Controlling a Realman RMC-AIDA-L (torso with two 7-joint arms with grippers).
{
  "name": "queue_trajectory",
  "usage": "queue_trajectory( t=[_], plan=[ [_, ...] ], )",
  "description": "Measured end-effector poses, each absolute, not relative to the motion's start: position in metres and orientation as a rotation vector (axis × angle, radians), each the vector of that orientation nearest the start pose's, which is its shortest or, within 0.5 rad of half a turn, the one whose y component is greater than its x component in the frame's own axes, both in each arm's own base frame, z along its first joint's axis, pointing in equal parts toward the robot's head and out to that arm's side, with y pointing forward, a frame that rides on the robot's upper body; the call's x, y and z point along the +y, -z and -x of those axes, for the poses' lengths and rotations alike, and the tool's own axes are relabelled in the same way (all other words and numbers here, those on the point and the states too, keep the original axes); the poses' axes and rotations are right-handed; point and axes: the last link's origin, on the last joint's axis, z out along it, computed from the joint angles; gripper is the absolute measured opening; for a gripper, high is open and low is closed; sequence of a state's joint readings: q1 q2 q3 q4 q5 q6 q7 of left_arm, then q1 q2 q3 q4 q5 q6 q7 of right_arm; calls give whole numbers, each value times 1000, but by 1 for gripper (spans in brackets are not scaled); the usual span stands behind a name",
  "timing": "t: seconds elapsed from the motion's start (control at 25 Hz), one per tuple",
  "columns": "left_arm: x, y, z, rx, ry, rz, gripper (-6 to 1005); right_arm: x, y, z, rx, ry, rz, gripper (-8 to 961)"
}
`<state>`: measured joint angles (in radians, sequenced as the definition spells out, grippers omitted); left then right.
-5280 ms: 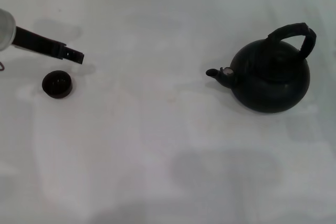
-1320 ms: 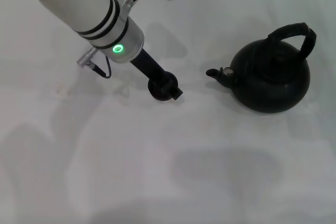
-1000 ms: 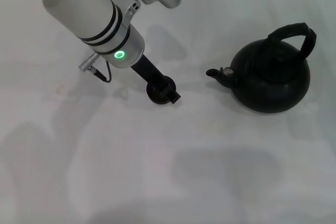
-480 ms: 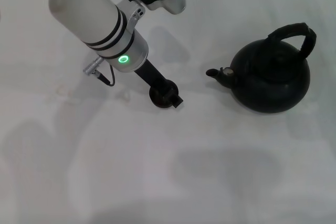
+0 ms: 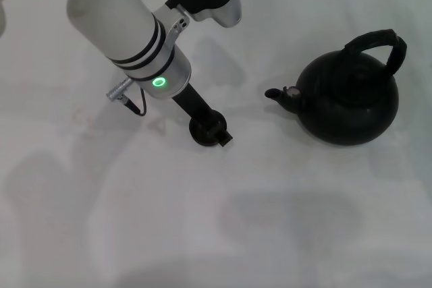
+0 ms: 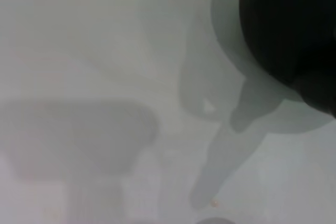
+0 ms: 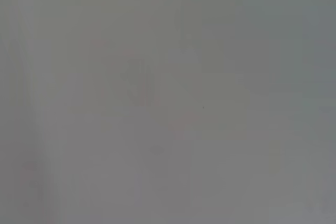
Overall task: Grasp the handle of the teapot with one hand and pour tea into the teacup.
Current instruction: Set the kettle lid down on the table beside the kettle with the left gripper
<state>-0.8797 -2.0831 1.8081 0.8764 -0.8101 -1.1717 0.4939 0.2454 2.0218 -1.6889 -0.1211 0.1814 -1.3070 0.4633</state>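
We count one teapot (image 5: pixel 347 96), one handle (image 5: pixel 378 46) arched over it, one teacup (image 5: pixel 208 129), and one arm in frame.

Head view: the teapot sits on the white table (image 5: pixel 283 220) at right of centre, upright, spout aimed toward frame left. The handle is free, nothing touching it. The teacup is just left of centre, near the spout tip but apart from it.

The left gripper (image 5: pixel 214 129) comes down from the upper left on a white forearm with a green status ring lit. Its dark fingers sit right at the teacup, overlapping the rim. They are clamped on the cup.

The right gripper is not visible in the head view.

Left wrist view adds what the head view lacks: a close look at a big dark round mass in the upper right corner over the table with its shadow spread beneath. It is the teapot. No fingers visible there.

Right wrist view shows only flat pale grey surface, no object to identify.
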Motion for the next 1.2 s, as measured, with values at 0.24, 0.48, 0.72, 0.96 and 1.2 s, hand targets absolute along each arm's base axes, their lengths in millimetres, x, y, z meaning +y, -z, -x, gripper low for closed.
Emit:
queue_trajectory(
  t=[0.24, 0.48, 0.72, 0.96, 1.2],
  plan=[
    [363, 114, 144, -773, -561, 2764, 703, 269, -34, -385, 676, -799, 1496, 871],
    [363, 115, 143, -760, -561, 2769, 702, 269, -34, -385, 677, -799, 1496, 871],
    [364, 115, 142, -756, -560, 2769, 704, 269, -34, -385, 677, -800, 1494, 870],
    [364, 115, 141, -745, -564, 2769, 703, 269, -34, -386, 679, -799, 1491, 870],
    [364, 114, 142, -747, -567, 2770, 716, 268, -34, -386, 680, -797, 1490, 870]
  ],
)
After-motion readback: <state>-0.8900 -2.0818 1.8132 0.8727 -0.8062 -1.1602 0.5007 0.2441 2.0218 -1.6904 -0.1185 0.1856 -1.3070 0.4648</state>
